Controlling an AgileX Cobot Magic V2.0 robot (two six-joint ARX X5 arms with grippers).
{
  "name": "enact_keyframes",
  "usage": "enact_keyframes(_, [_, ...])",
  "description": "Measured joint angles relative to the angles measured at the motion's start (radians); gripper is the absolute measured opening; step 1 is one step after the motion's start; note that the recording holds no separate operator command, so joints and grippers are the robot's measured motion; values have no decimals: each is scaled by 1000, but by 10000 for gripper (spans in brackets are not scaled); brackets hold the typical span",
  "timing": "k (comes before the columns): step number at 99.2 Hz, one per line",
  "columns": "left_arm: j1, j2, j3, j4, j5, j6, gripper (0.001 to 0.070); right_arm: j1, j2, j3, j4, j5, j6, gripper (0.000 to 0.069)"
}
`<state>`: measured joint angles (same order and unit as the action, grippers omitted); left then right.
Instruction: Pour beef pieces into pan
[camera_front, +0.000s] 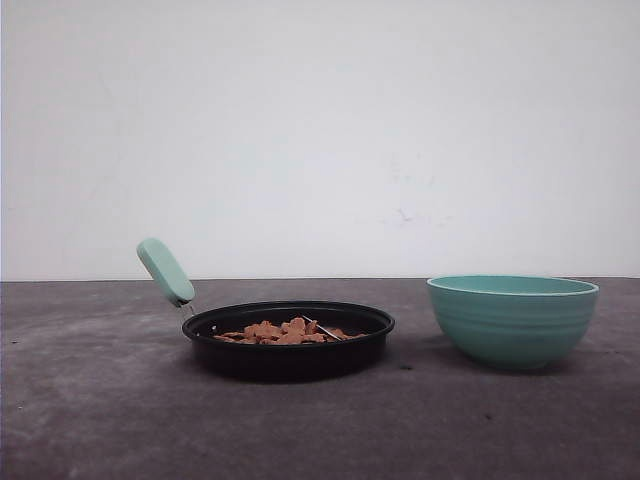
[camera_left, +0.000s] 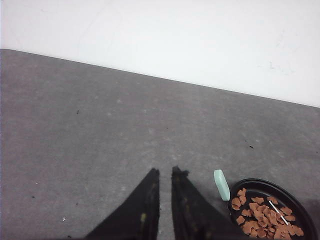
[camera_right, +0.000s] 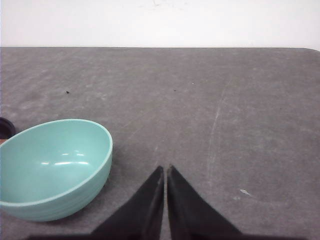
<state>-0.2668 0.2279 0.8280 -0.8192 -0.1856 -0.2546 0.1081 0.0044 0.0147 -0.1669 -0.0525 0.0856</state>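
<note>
The grey desk (camera_front: 100, 400) is stretching across the lower half of the front view. On it, lower right, the teal bowl (camera_front: 512, 320) is sitting upright and empty, which suggests the pouring is done. Left of it, close by, the pan (camera_front: 288, 345) is resting flat, handle (camera_front: 165, 271) angling up-left. The beef pieces (camera_front: 285, 331) are lying inside it. The left end effector (camera_left: 165, 175) and right end effector (camera_right: 165, 170) are hovering nearly closed, gripping nothing.

Glossy black pan (camera_front: 288, 345); matt, seemingly rough table (camera_front: 100, 400).
</note>
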Motion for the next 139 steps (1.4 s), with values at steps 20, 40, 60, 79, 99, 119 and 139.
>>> enact_keyframes(20, [0, 0, 0, 0, 0, 0, 19, 0, 0, 0, 0, 0, 0, 10])
enact_keyframes(40, [0, 0, 0, 0, 0, 0, 19, 0, 0, 0, 0, 0, 0, 10])
enact_keyframes(60, [0, -2, 0, 0, 0, 0, 19, 0, 0, 0, 0, 0, 0, 10])
enact_keyframes(79, [10, -19, -18, 117, -54, 53, 19, 0, 0, 0, 0, 0, 0, 10])
enact_keyframes(99, [103, -154, -339, 492, 44, 116, 19, 0, 0, 0, 0, 0, 0, 10])
enact_keyframes(119, [174, -222, -618, 520, 204, 107, 19, 0, 0, 0, 0, 0, 0, 10])
enact_keyframes(139, [206, -223, -725, 539, 245, 108, 19, 0, 0, 0, 0, 0, 0, 10])
